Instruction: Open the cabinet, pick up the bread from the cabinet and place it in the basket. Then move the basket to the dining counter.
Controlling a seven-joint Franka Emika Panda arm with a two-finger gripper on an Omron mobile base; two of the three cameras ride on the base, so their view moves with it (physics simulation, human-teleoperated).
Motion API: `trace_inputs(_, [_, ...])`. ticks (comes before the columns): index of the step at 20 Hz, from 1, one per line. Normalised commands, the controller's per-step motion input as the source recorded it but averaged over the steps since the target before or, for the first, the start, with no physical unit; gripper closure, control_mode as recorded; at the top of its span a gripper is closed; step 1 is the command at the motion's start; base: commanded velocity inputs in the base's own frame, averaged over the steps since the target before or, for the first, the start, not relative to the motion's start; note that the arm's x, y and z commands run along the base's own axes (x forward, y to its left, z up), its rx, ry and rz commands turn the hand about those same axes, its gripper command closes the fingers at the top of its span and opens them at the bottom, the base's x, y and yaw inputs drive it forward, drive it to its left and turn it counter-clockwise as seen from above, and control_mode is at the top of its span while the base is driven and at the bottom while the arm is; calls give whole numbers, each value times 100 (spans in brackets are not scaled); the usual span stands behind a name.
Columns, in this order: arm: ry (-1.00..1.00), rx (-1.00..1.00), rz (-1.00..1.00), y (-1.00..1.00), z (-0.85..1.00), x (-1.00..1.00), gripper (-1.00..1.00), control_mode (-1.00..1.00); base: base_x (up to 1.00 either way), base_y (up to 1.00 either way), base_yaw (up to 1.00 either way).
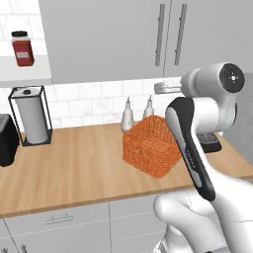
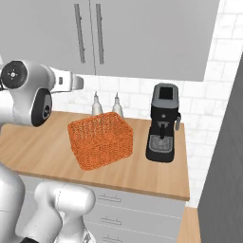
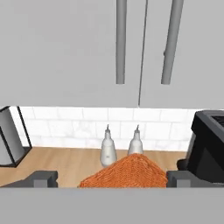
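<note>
The basket (image 1: pixel 151 146) sits on the wooden tabletop (image 1: pixel 74 158), right below the cabinet (image 1: pixel 123 37) — both doors shut. Two pale bottles (image 2: pixel 107 106) stand just behind the basket, a black coffee machine (image 2: pixel 163 123) beside it. The claw (image 3: pixel 111 179) hangs over the basket, jaws spread wide, holding nothing.

basket (image 1: pixel 152 145) orange rough woven mesh; worktop (image 1: pixel 74 163) matt wood; cabinet (image 1: pixel 104 39) smooth matt grey; handles (image 1: pixel 160 34) brushed metal

Basket (image 1: pixel 152 146) below shut cabinet (image 1: pixel 113 37)
</note>
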Motion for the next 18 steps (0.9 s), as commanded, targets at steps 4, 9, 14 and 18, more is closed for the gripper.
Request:
trace_inputs(4, [-2,0,-4,0,46,14,-100,-100,0,0,0])
trace_inputs(9, [11,0,-8,0,52,23,-100,-100,0,0,0])
trace_inputs(14, [12,0,-3,0,49,27,-100,-100,0,0,0])
trace_inputs(18, [0,0,0,0,22,40,-100,-100,0,0,0])
